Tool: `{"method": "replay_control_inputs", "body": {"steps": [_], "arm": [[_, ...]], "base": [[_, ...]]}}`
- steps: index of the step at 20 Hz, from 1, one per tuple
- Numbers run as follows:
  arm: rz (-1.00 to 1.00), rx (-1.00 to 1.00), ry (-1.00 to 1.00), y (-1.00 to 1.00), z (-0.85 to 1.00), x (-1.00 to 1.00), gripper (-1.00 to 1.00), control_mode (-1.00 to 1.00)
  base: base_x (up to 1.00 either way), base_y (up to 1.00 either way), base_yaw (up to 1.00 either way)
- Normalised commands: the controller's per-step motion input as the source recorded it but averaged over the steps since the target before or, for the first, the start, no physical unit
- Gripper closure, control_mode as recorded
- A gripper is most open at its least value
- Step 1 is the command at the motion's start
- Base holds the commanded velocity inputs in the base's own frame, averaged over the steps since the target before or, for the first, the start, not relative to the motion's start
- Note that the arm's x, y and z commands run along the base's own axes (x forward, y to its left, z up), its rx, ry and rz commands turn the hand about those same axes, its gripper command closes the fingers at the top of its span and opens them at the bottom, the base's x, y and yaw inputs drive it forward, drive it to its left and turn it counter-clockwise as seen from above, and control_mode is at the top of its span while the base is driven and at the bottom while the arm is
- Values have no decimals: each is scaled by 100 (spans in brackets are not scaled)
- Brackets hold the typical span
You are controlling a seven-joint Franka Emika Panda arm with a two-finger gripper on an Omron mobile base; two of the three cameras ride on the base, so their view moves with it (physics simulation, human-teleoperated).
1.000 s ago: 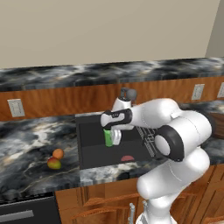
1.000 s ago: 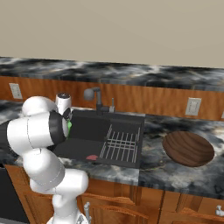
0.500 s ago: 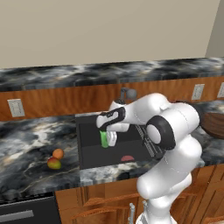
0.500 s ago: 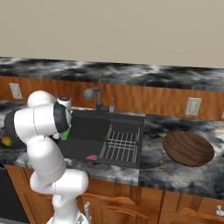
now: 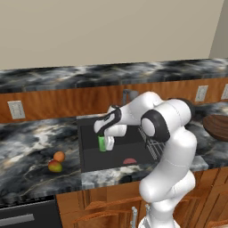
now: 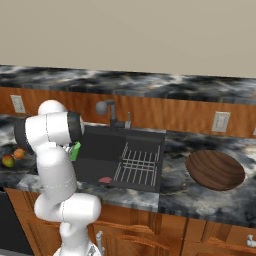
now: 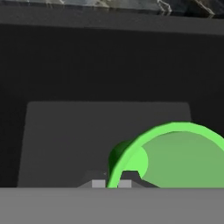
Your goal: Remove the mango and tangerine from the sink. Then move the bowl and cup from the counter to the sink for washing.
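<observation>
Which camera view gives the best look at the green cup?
The hand view shows the cup best: its rim and inside appear large, pinched at the rim by the fingers, over the dark sink. In the left base view it is a small green shape below the hand; in the right base view the arm mostly hides it.

The counter (image 5: 31, 147) carries the mango (image 5: 54, 166) and tangerine (image 5: 59, 156) left of the sink (image 6: 107, 145), the bowl (image 6: 215, 169) right.
</observation>
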Motion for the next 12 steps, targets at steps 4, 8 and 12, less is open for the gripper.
{"method": "replay_control_inputs", "body": {"steps": [4,8,12], "arm": [[0,0,0,13,-25,26,100,-100],[0,0,0,15,-25,29,100,-100],[0,0,0,17,-27,26,100,-100]], "base": [[0,0,0],[0,0,0],[0,0,0]]}}
